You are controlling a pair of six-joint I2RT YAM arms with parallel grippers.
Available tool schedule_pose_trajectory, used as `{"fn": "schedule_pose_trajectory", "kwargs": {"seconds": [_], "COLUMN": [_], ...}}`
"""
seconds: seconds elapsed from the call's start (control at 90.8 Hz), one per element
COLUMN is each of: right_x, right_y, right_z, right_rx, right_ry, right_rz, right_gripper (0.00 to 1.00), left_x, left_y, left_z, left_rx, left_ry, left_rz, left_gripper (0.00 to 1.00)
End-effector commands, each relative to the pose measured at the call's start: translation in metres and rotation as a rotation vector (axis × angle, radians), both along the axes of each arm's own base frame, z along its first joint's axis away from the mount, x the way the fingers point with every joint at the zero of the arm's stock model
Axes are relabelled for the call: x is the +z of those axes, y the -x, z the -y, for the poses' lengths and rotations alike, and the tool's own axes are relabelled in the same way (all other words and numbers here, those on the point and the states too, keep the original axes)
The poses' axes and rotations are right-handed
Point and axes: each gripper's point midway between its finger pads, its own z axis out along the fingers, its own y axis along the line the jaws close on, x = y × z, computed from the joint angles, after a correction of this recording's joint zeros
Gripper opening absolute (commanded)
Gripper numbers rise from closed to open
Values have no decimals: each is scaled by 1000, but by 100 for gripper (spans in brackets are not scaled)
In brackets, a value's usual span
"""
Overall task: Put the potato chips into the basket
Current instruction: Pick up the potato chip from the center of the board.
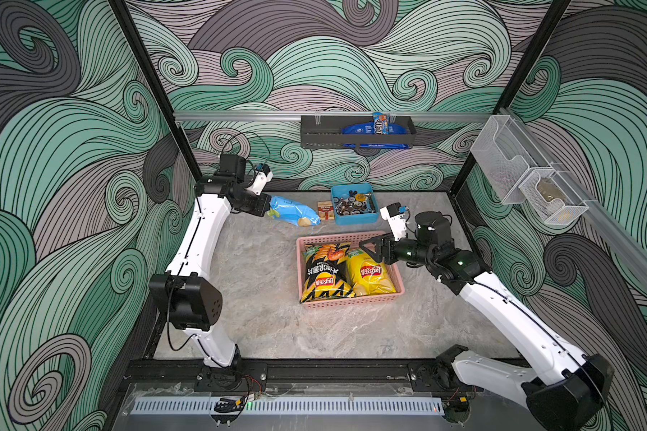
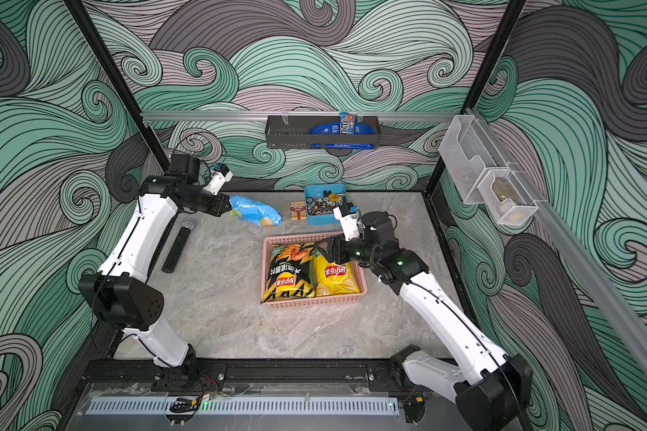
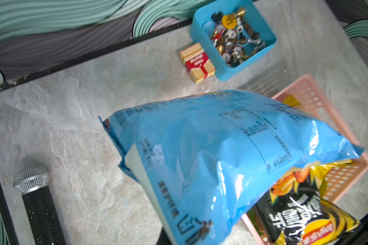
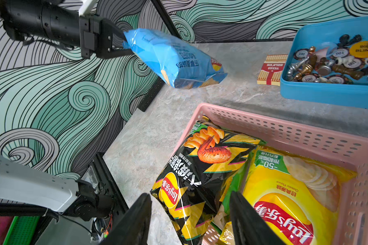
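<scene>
Microphone (image 2: 180, 244): black handle with a silver mesh head, lying flat on the table (image 1: 262, 317) by the left wall, well apart from the bags.
Table: flat, pale grey, marbled stone look.
Left gripper (image 4: 126, 42): jaws pinched tight on the crimped end of the light blue bag (image 1: 294, 212), holding it clear of the table.
Light blue bag: puffy, glossy foil, tilted, its free end drooping towards the small box (image 1: 325, 210). It hangs left of and behind the basket (image 1: 352, 303), not in it.
Small box: red-and-cream card, flat on the table, just beside the blue tray (image 1: 355, 220), between the hanging bag and the tray.
Basket: shallow pink plastic rectangle, its walls full of round holes, mid-table.
Black-and-yellow bag (image 1: 324, 274): crinkled foil, lying in the basket's left half, its near end riding over the rim.
Yellow bag (image 1: 368, 274): smooth, puffy foil, in the right half, touching its neighbour. A green edge shows between them; I cannot tell whether it is a separate bag.
Blue tray: smooth plastic, heaped with chips and metal chess pieces, behind the basket.
Rack (image 1: 314, 139): dark grey slotted metal on the back wall, holding blue packets.
Right gripper (image 1: 367, 248): black fingers spread apart, holding nothing, over the basket's far right corner.
Wall bins (image 1: 501, 164): clear plastic and wire mesh, on the right rail.
</scene>
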Motion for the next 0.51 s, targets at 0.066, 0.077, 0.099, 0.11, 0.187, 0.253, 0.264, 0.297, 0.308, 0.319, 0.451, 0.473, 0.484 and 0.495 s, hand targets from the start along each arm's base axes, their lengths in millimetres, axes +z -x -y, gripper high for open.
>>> {"fn": "schedule_pose_trajectory", "kwargs": {"seconds": [0.066,0.077,0.099,0.11,0.187,0.253,0.264,0.297,0.308,0.319,0.451,0.473,0.484,0.495], "right_x": [31,33,37,39,53,62,63,67,67,68,76,73,73,72], "right_y": [13,14,15,16,19,19,18,17,16,16,8,7,6,6], "right_z": [-33,-35,-38,-39,-50,-58,-58,-61,-62,-63,-71,-73,-74,-75], "right_rx": [130,133,140,142,162,170,167,164,163,162,140,139,138,139], "right_ry": [8,9,13,14,22,40,46,60,67,72,139,155,162,169], "right_rz": [137,144,159,166,217,248,252,265,268,272,308,306,306,305], "right_gripper": [61,61,62,61,62,62,62,62,62,62,62,62,62,62], "left_x": [53,54,56,57,60,60,59,57,57,57,53,52,52,52], "left_y": [21,23,25,27,37,46,47,50,51,52,60,60,61,61], "left_z": [20,21,24,25,35,43,45,48,49,50,59,60,61,61], "left_rx": [-94,-102,-118,-126,-181,-219,-225,-239,-243,-246,-268,-270,-272,-273], "left_ry": [95,97,103,106,110,102,100,98,97,95,88,88,89,89], "left_rz": [55,54,56,54,56,51,49,45,45,43,31,29,28,28], "left_gripper": [0,0,0,0,0,0,0,0,0,0,0,0,0,0]}}
